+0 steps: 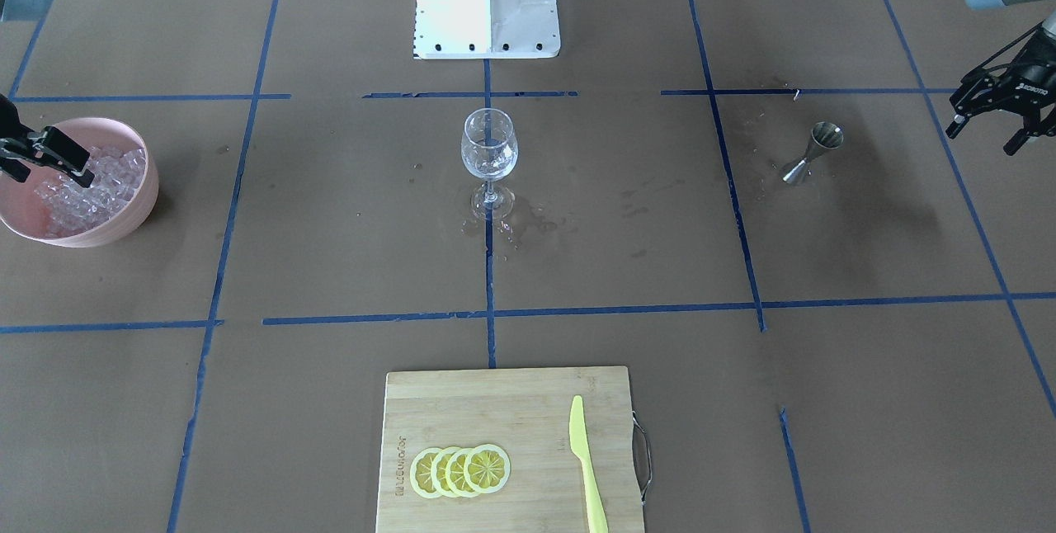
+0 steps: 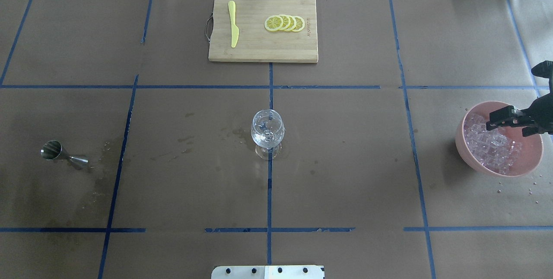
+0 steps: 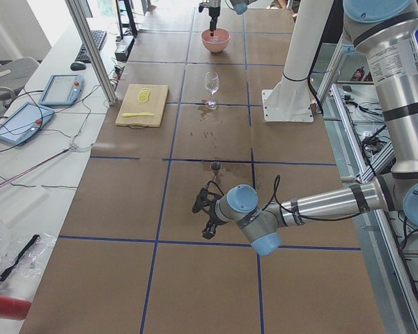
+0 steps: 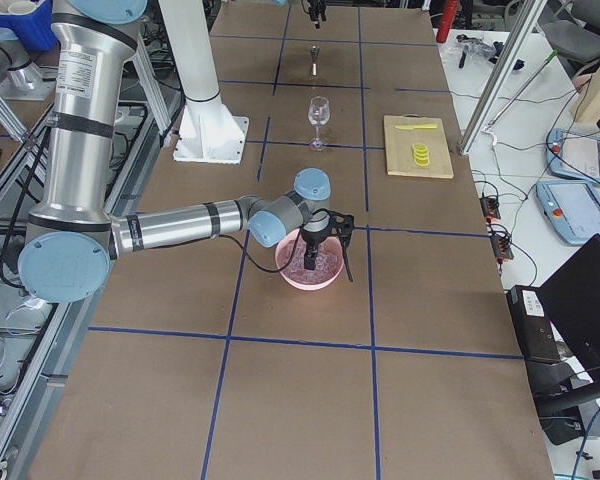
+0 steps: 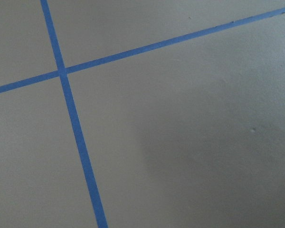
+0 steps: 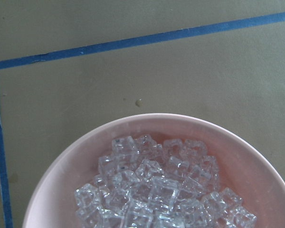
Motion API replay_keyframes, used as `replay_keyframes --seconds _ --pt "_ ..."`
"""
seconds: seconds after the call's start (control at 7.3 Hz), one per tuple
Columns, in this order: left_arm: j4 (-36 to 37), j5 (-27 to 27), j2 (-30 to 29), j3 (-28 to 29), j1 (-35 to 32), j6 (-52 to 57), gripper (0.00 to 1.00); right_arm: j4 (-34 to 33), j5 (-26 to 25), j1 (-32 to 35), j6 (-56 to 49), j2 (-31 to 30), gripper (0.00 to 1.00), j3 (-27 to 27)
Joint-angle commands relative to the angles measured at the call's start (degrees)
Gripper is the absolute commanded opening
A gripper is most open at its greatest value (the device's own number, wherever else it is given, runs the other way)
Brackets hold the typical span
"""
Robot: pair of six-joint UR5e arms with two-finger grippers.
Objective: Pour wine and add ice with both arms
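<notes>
Ice (image 6: 156,190) heaps in the pink bowl (image 6: 147,118) directly beneath my right gripper (image 2: 507,127), whose jaws are spread and empty. My left gripper (image 1: 982,139) hangs likewise spread, near the jigger (image 1: 813,153), with the wine glass (image 1: 489,145) between us.

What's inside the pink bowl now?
A heap of small clear ice cubes, with the right arm's black claw hanging over it. The bottom of the round pink bowl is covered.

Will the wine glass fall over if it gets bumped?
Probably: the glass stands on a thin stem and small foot, so looks tippy. Its clear walls likely break easily. The wet patch beneath may let it slide.
</notes>
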Motion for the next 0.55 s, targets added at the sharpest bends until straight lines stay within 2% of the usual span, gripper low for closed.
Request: replay_keyframes --seconds 0.0,0.14,0.27,0.41 --pt "6.8 -5.1 -4.5 -0.4 -4.4 0.2 1.00 0.2 -0.7 -2.3 2.3 0.1 0.92 -1.3" --pt "7.2 -5.1 -4.4 -0.4 -4.4 0.2 1.00 0.2 -0.6 -2.4 2.4 0.1 0.86 -1.6" --pt "7.2 -5.1 -4.2 -0.6 -4.4 0.2 1.00 0.2 -0.6 -2.4 2.4 0.1 0.68 -2.0" --pt "7.2 -5.0 -4.1 -0.8 -4.4 0.2 1.00 0.2 -0.6 -2.4 2.5 0.1 0.20 -2.1"
